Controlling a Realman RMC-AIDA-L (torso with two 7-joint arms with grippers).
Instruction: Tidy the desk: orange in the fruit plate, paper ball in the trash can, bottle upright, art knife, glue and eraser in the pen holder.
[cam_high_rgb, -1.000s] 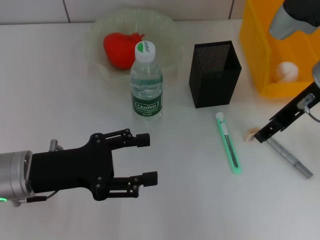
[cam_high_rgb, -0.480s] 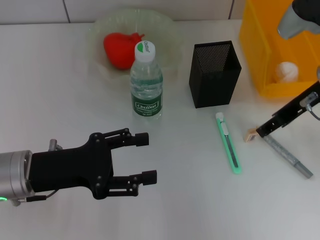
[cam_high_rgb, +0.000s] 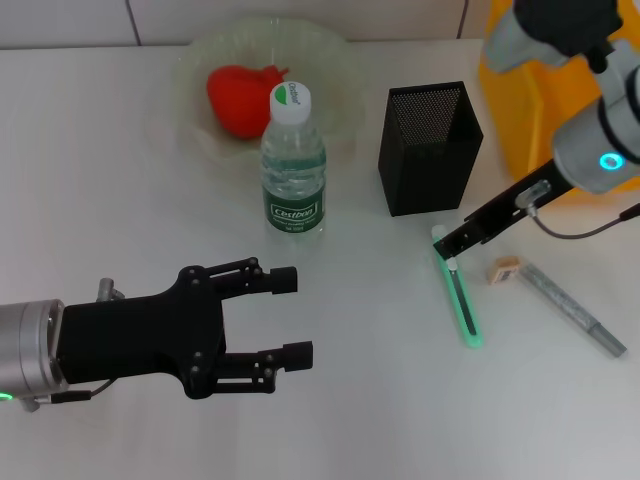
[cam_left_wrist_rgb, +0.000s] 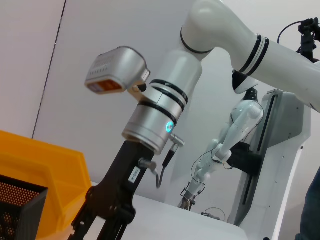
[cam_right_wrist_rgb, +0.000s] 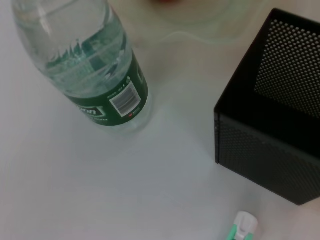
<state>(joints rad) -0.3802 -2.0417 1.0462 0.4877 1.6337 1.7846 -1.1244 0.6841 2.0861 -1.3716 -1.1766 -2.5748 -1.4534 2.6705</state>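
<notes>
Head view: right end effector (cam_high_rgb: 447, 243), finger state not discernible, is poised over the art knife (cam_high_rgb: 459, 288) tip; an off-centre grasp risks it being pivoted or dropped. Left end effector (cam_high_rgb: 290, 316) is parked, fingers apart.

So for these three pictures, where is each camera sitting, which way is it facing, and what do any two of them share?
Head view: looks down on the desk from above; left gripper open, right gripper over the art knife.
Left wrist view: low, faces across at the right arm and trash can.
Right wrist view: looks down at the bottle; no fingers show.
Shared: pen holder.
</notes>
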